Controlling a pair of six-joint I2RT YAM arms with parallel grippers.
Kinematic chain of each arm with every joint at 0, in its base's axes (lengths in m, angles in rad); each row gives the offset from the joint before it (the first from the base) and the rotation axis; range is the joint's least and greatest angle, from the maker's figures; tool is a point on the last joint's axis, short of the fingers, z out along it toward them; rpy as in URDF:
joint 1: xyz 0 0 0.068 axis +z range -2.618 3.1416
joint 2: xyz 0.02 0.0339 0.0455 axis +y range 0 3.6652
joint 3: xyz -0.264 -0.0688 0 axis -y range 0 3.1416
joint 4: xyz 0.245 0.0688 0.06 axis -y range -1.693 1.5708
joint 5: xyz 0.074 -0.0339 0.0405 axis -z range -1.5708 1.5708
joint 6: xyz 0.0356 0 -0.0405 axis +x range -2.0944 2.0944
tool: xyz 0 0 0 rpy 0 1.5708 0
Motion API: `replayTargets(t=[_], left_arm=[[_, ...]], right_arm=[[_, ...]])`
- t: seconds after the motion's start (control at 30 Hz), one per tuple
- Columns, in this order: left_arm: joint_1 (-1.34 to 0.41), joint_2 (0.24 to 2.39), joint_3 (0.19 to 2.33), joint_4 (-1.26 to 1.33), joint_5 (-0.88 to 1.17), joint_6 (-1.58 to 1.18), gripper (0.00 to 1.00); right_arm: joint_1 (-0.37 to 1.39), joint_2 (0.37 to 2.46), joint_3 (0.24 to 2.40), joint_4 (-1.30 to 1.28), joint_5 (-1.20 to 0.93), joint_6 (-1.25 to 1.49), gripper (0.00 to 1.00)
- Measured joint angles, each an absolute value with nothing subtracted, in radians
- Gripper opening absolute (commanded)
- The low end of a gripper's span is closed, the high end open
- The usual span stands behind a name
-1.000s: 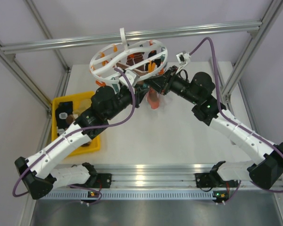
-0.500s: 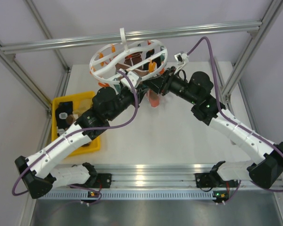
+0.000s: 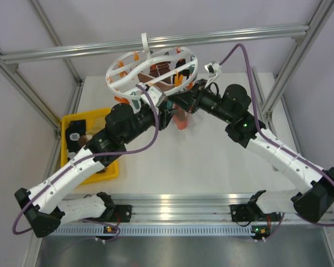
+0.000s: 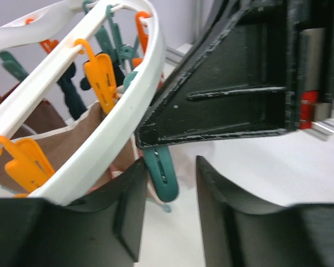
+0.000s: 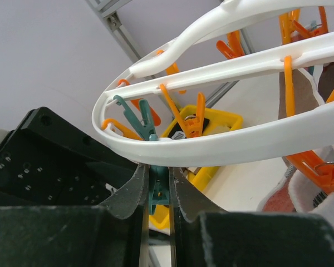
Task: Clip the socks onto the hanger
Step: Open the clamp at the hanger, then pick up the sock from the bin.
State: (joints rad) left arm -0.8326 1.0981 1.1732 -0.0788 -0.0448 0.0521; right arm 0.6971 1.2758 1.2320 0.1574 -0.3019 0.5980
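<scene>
Tagging the hanger [image 3: 146, 53] hung just above both claws, we see a yellow tray [image 3: 64, 139] well left of the left gripper [image 4: 170, 167], and a brown sock [image 4: 61, 142] clipped to the ring left of that claw. Left jaws stand apart, a teal clip [image 4: 161, 175] dangling in the gap, not gripped. Right gripper [image 5: 158, 169] is pinched tight on a teal clip under the rim.

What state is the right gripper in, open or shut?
Shut: the right gripper pinches a teal clip under the hanger.

White ring hanger [image 3: 150, 69] hanging tilted, orange and teal clips [image 4: 103, 78], brown socks [image 4: 55, 142] clipped beneath
</scene>
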Motion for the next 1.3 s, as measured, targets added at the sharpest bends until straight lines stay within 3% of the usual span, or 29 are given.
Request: replayTargets(t=[0.2,0.5,0.63,0.77,1.0,1.13,1.2,1.3], left_arm=[[-0.693,1.000,1.173,-0.114,0.204,-0.019,0.54],[-0.263,0.687,1.131,-0.205,0.412,-0.169,0.57],[-0.121,0.511,1.127,-0.360,0.355,-0.176,0.55],[-0.053,0.423,1.180,-0.545,0.165,-0.108,0.56],[-0.044,0.496,1.156,-0.818,-0.112,0.080,0.53],[-0.049,0.562,1.134,-0.919,-0.127,0.173,0.52],[-0.054,0.581,1.125,-0.972,-0.113,0.235,0.43],[-0.054,0.615,1.091,-1.045,-0.064,0.345,0.41]], right_arm=[[0.688,1.274,1.217,0.161,-0.302,0.596,0.00],[0.677,1.266,1.177,0.168,-0.305,0.599,0.00],[0.670,1.258,1.170,0.167,-0.305,0.595,0.00],[0.669,1.252,1.169,0.167,-0.305,0.589,0.00],[0.665,1.252,1.169,0.163,-0.310,0.579,0.00],[0.664,1.252,1.169,0.159,-0.313,0.567,0.00],[0.664,1.252,1.169,0.159,-0.316,0.562,0.00],[0.664,1.252,1.169,0.154,-0.319,0.558,0.00]])
